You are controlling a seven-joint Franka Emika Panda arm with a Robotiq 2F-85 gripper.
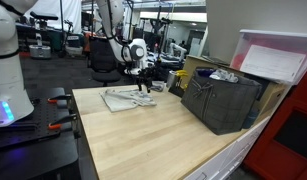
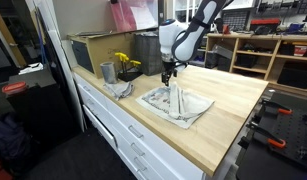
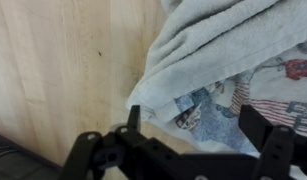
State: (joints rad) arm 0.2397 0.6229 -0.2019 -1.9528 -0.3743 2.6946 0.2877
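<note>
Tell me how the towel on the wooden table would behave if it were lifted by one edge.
Probably floppy: the towel lies in soft folds, so it would likely drape and sag. It looks thin, so it is likely light for its size. Pushed, it would probably bunch up rather than slide across the wooden table.

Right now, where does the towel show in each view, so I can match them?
Exterior view: towel lies left of centre, at the far end of the table.
Exterior view: towel lies at centre, near the table's front edge.
Wrist view: towel fills the upper right.
Shared landmark: the open hand over it.
</note>
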